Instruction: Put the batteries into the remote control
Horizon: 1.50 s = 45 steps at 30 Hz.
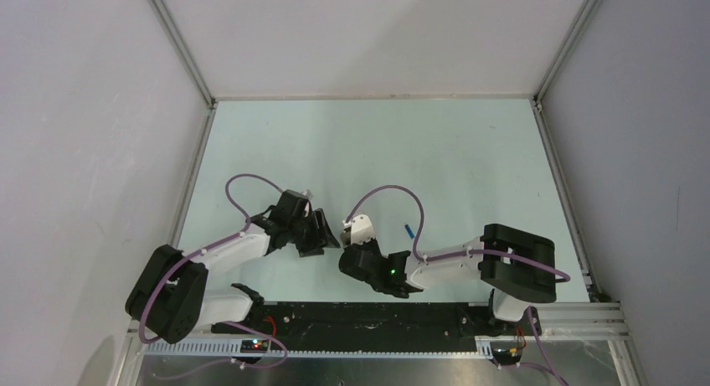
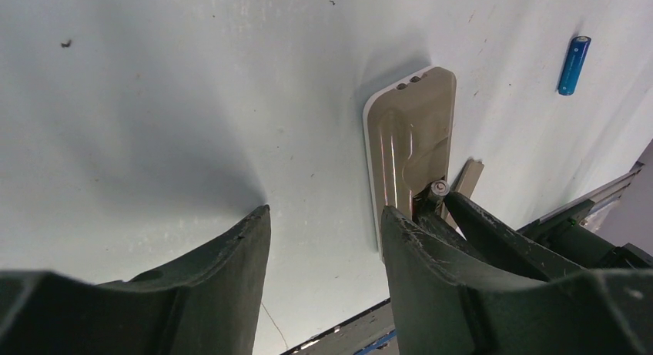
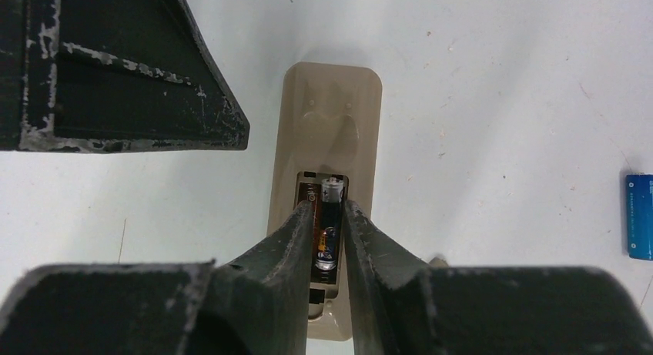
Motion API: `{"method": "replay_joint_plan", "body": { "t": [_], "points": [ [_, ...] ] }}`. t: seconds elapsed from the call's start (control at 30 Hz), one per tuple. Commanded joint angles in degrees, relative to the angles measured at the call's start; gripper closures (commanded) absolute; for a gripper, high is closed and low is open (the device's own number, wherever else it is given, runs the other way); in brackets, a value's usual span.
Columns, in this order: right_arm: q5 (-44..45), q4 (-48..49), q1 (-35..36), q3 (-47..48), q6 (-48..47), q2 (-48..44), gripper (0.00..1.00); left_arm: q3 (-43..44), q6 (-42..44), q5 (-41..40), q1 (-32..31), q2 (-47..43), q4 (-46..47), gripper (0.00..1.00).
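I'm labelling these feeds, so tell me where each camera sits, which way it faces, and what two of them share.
Top: above and behind the bases, looking down on the table; the left arm and right arm show.
Left wrist: on the left arm, looking down past its open left gripper at the remote.
Right wrist: looking down past the right gripper, slightly open around the dark battery, into the remote's open compartment.
Shared: both wrist views show the remote and the blue battery.
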Motion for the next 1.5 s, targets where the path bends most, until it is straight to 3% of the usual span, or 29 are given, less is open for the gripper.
{"method": "replay_joint_plan", "body": {
  "t": [0.0, 0.2, 0.37, 0.5, 0.63, 0.87, 1.1, 1.47],
  "points": [
    [2.0, -0.4, 0.9, -0.2, -0.9, -1.7, 0.75, -0.3, -0.1, -0.1, 0.5, -1.1, 0.9, 0.4],
    [2.5, -0.8, 1.4, -0.2, -1.2, -4.5, 0.71, -0.3, -0.1, -0.1, 0.5, -1.0, 0.9, 0.4],
    [-0.5, -2.0, 0.5, -0.2, 0.9, -8.2, 0.52, -0.3, -0.2, 0.0, 0.5, -1.1, 0.9, 0.39],
    [-5.6, -2.6, -1.4, -0.2, 2.3, -10.7, 0.47, 0.0, 0.0, 0.2, 0.4, -1.3, 0.9, 0.38],
    [-10.7, -2.2, -4.1, -0.1, 2.3, -11.3, 0.51, 0.7, 0.5, 0.7, 0.4, -0.9, 0.9, 0.37],
    [-18.1, -3.9, -9.4, 3.5, -0.8, -7.8, 0.69, 3.8, -0.5, 0.5, 0.5, 1.6, 1.1, 0.37],
    [-21.7, -4.8, -12.2, 5.5, -1.0, -4.6, 0.76, 6.1, -1.8, 0.8, 0.4, 5.0, 2.1, 0.39],
    [-22.0, -5.4, -12.0, 6.1, 0.8, -3.5, 0.76, 8.8, -1.3, 2.4, -1.1, 11.3, 3.9, 0.57]
  ]
}}
